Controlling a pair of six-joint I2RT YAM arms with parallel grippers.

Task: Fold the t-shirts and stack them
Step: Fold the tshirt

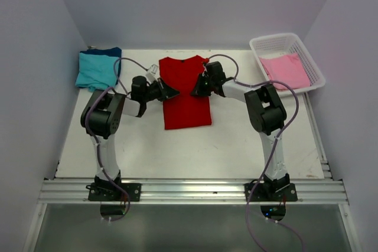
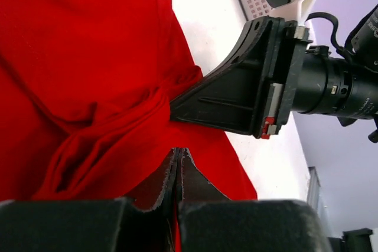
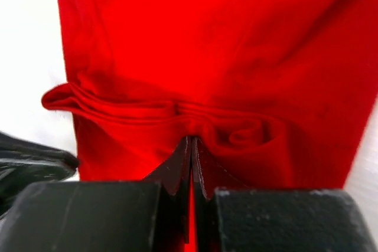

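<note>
Closest to each wrist camera are its own black fingers. The left gripper and the right gripper both have their jaws pressed together. A thin line of red shows in the seam between each pair, so we read each as pinching a small ridge of the red t-shirt. That shirt lies flat on the white table, collar toward the far wall, roughly midway between the two arms. The grippers reach in from either side over its upper middle, their tips near one another.

We judge the cloth to be light, limp and without any stiffness, since it already puckers into soft rolls at each pinch. Once lifted it should sag from the two held points. Matching holds on opposite sides look best to us, to keep a fold line straight. So thin a pinch may catch only the top layer, or slip.

Far left, a teal t-shirt rests on a dark blue one, which is mostly covered. Far right, a pink t-shirt lies in a white lattice basket.

From above, the arms hide the grip points. The wrist views crop out the collar and hem. We cannot tell how many layers each pinch holds, or whether the sleeves are tucked under.
</note>
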